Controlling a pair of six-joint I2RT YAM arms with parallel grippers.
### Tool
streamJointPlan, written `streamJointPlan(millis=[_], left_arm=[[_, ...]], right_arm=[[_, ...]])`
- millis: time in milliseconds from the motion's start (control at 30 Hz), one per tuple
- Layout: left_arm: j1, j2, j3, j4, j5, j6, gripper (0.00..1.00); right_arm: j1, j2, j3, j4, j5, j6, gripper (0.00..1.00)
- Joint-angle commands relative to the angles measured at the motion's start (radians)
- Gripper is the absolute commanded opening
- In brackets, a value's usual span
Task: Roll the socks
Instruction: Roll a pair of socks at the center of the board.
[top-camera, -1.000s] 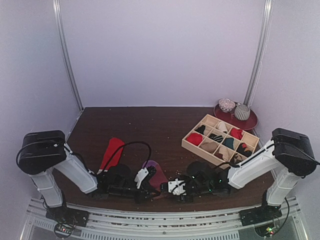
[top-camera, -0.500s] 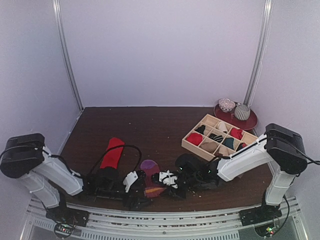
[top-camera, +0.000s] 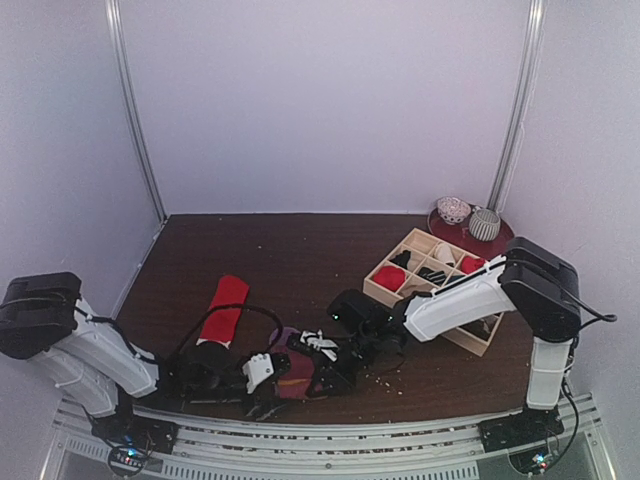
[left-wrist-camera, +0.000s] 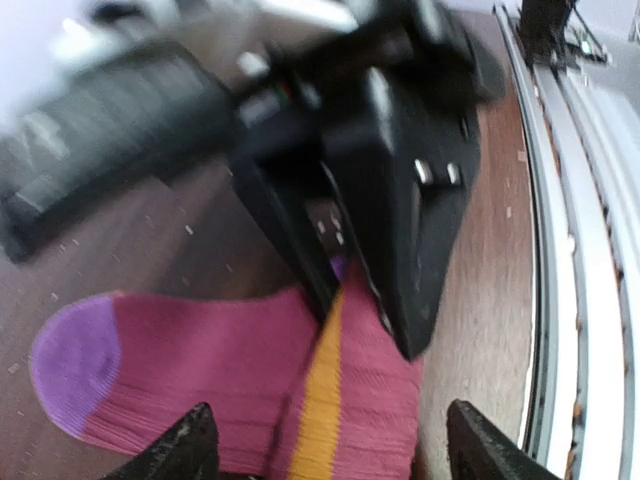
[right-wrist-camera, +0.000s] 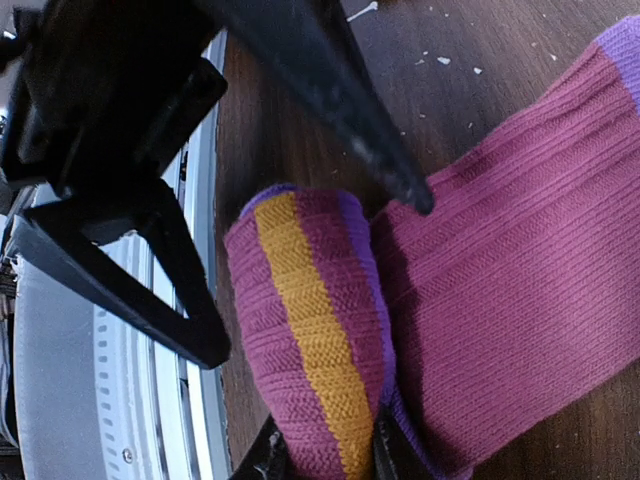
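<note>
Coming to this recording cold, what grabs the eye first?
Front and centre is the magenta sock, its orange-banded cuff folded over and pinched by the right gripper, with the left gripper open just beside it. Left of it a red sock lies flat; to the right sits a wooden tray of compartments.

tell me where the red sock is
In the top view the red sock lies flat on the left half of the table, just beyond and left of the magenta sock near the front edge.
</note>
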Motion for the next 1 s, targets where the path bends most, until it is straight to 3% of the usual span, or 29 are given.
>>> streamJointPlan(millis=[0,200,400,433,500,600,733,833,967], left_arm=[[-0.034,0.075,-0.009,0.092,0.003,0.006,0.75],[-0.045,0.113,-0.011,0.118,-0.009,-0.026,0.58],[-0.045,0.131,0.022,0.073,-0.009,-0.042,0.03],[-0.044,0.140,0.031,0.059,-0.009,-0.052,0.00],[-0.044,0.156,0.036,0.032,-0.003,-0.085,0.00],[-0.043,0.180,0.035,-0.013,-0.030,-0.184,0.00],[-0.033,0.186,-0.004,-0.057,-0.018,-0.387,0.00],[-0.002,0.194,-0.047,-0.061,0.045,-0.549,0.00],[0.032,0.233,-0.107,-0.046,0.136,-0.708,0.00]], right_arm=[[-0.004,0.073,-0.013,-0.205,-0.025,0.063,0.23],[-0.005,0.087,-0.004,-0.214,-0.028,0.067,0.23],[-0.005,0.091,-0.011,-0.210,-0.031,0.075,0.24],[-0.005,0.093,-0.012,-0.208,-0.029,0.079,0.24],[-0.005,0.090,-0.012,-0.195,-0.022,0.083,0.26],[-0.005,0.044,-0.036,-0.146,0.030,0.060,0.44],[-0.005,-0.160,-0.196,0.119,0.206,-0.014,0.53],[0.017,-0.304,-0.354,0.394,0.281,-0.163,0.60],[0.092,-0.350,-0.422,0.458,0.398,-0.431,0.64]])
